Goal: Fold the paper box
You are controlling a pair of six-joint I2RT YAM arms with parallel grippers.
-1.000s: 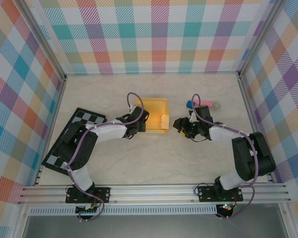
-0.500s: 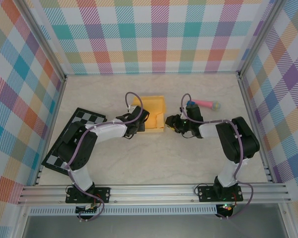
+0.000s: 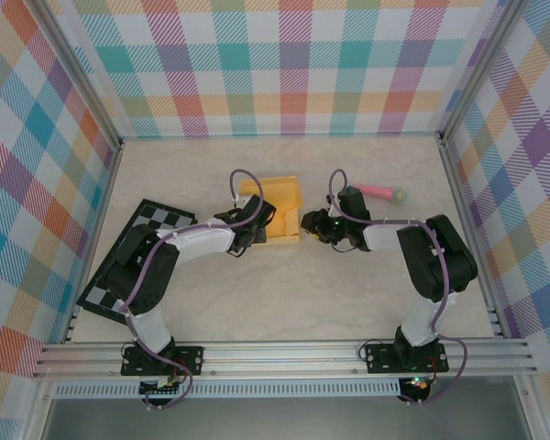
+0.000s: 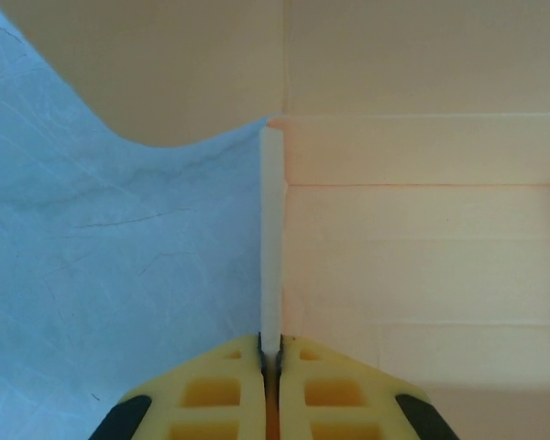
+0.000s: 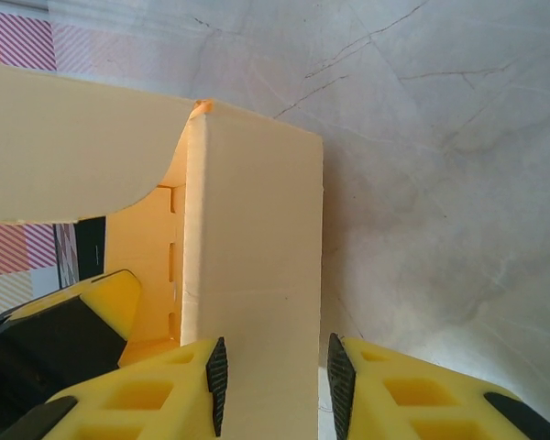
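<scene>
The yellow-orange paper box [image 3: 280, 197] sits mid-table, partly folded, with raised walls. My left gripper [image 3: 261, 222] is at its left side, shut on a thin upright card edge [image 4: 271, 275] of the box [image 4: 422, 229]; the jaws [image 4: 271, 348] meet on it. My right gripper [image 3: 304, 223] is at the box's right wall. Its pads [image 5: 218, 371] flank a pale upright panel of the box [image 5: 252, 211], which fills the gap between them [image 5: 275, 380]. A curved flap [image 5: 73, 147] hangs over the box's inside.
A pink stick with a blue end [image 3: 376, 192] lies just behind the right arm. A black-and-white checkered board [image 3: 128, 257] lies at the left under the left arm. Plaid walls close in the table on three sides.
The right gripper has moved left from beside the pink stick to the box's right wall and narrowed its jaws round it. The box has moved slightly left. The left gripper holds still.
</scene>
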